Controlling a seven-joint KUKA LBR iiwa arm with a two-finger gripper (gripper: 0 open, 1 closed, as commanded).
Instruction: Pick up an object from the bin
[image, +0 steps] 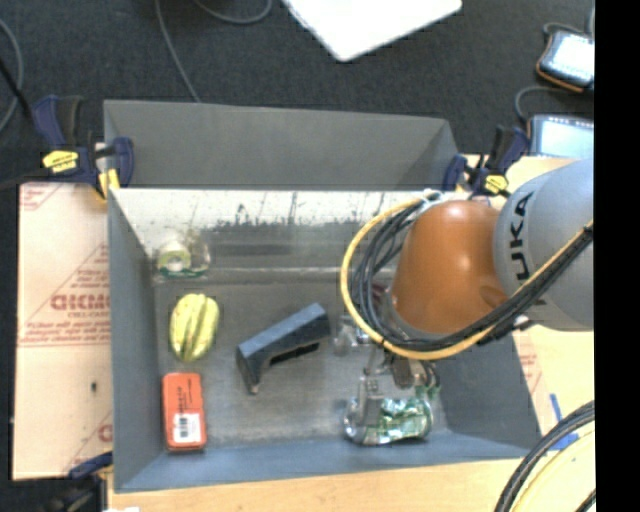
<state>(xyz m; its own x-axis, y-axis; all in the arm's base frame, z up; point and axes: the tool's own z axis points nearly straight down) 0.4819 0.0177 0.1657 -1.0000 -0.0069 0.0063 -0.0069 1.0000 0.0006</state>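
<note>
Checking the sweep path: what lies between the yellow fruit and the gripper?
A dark blue block lies between the yellow fruit and the gripper, in the camera view.

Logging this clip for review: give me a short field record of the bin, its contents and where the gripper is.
container: grey metal bin
gripper: gripper low at the view's lower right, reaching in from the right
under gripper: clear green-tinted crumpled thing, against the near wall
held: nothing visibly held
centre: dark blue-grey angled block
left side, top to bottom: clear round thing, yellow ribbed thing, orange flat pack
spacing: all five things lie apart, no heap
</note>
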